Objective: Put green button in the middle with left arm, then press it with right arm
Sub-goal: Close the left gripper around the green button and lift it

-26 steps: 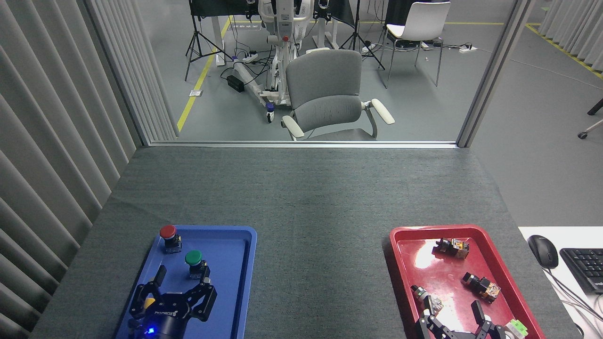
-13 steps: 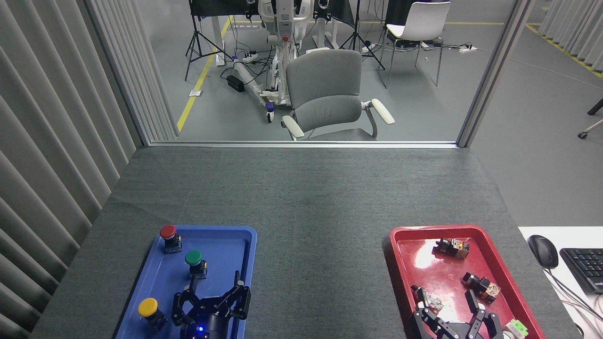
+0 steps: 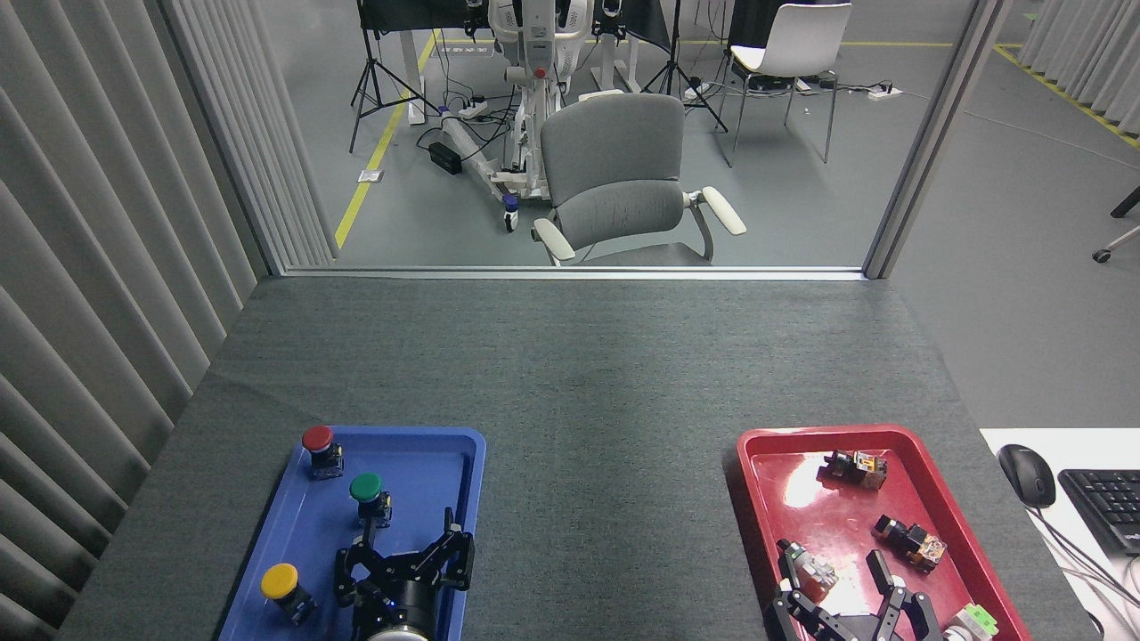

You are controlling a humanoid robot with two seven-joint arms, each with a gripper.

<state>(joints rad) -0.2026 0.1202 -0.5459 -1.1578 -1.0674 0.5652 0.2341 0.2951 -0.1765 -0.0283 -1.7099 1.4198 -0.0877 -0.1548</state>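
Green button [image 3: 366, 493] stands upright in blue tray [image 3: 463, 463]. Left gripper [image 3: 406, 525] hovers just near side of it, fingers spread wide, empty. Right gripper [image 3: 833, 567], over red tray [image 3: 757, 481], likewise spread, empty.

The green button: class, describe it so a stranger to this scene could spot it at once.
Find the blue tray at the table's near left. Three capped buttons stand in it; the green button is the middle one, just beyond the left gripper. The red button stands farther back, the yellow button nearer.
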